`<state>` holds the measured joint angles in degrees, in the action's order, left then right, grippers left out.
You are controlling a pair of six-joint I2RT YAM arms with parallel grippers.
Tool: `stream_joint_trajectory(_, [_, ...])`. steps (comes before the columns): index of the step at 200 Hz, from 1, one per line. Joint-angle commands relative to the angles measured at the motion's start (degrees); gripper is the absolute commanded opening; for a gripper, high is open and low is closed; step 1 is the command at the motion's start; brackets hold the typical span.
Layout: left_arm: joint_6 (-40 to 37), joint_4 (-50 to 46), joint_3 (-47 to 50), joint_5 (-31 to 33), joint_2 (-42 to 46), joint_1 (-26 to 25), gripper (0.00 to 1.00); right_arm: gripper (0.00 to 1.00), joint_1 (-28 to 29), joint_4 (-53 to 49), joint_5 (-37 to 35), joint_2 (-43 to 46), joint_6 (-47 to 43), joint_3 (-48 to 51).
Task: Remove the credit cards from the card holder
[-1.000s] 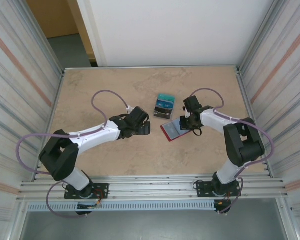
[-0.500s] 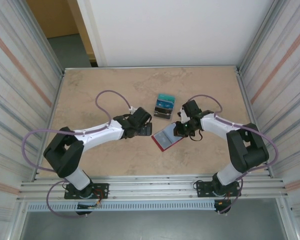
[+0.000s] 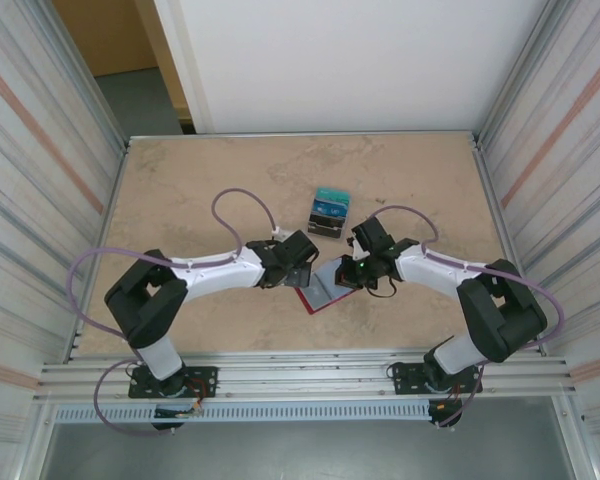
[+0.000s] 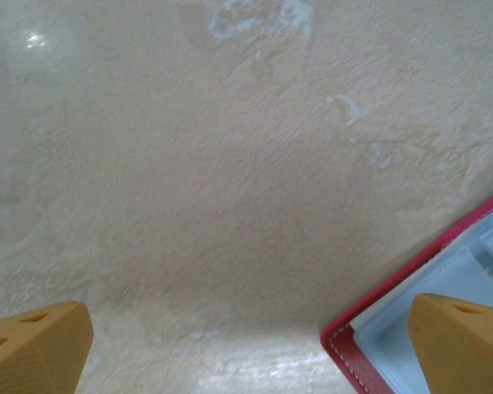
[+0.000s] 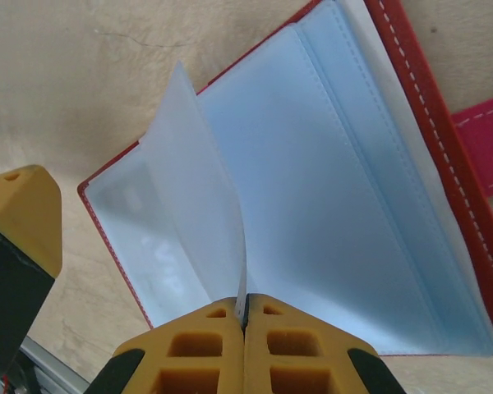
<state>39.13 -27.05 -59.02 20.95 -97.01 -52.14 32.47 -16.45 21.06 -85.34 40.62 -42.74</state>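
**Desk:** What do you have on screen, biggest first?

**Operator:** From the top camera I see the mottled beige surface (image 3: 200, 180), with both arms reaching in toward its middle. The card holder (image 3: 318, 290) lies open between them, a little toward 6 o'clock of centre. Its red cover is down and its pale blue-grey pockets face up.

**Desk:** And the credit cards?

**Operator:** I see a small teal, blue and dark stack of credit cards (image 3: 329, 212) on the surface. It lies at 12 o'clock from the card holder, near it but apart.

**Desk:** How are the end effectors?

**Operator:** The left end effector (image 3: 304, 266) sits at the holder's 9 o'clock edge. On its wrist camera I see the left end effector (image 4: 246, 353) spread wide and gripping nothing. A red-stitched corner of the card holder (image 4: 431, 283) lies by the finger at 4 o'clock. The right end effector (image 3: 355, 270) comes in from 3 o'clock. On its wrist camera I see the right end effector (image 5: 244, 316) clenched. It pinches the edge of one clear pocket leaf (image 5: 197, 189) and lifts it off the rest of the card holder (image 5: 353, 205).

**Desk:** Anything smaller?

**Operator:** I see the red snap tab (image 5: 485, 139) sticking out past the cover at 3 o'clock. I cannot tell whether any pocket holds a card.
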Motion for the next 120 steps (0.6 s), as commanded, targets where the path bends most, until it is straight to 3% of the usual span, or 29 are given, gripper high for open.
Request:
stream_joint_trajectory(1, [2.59, -2.57, 2.61, 2.22, 2.70, -0.16, 0.99, 0.04, 0.99, 1.40, -1.44, 0.14, 3.52, -1.07])
stream_joint_trajectory(120, [2.47, 0.46, 5.06, -0.33, 2.14, -1.20, 0.99, 0.09, 1.55, 0.85, -3.32, -0.44, 3.61, -1.57])
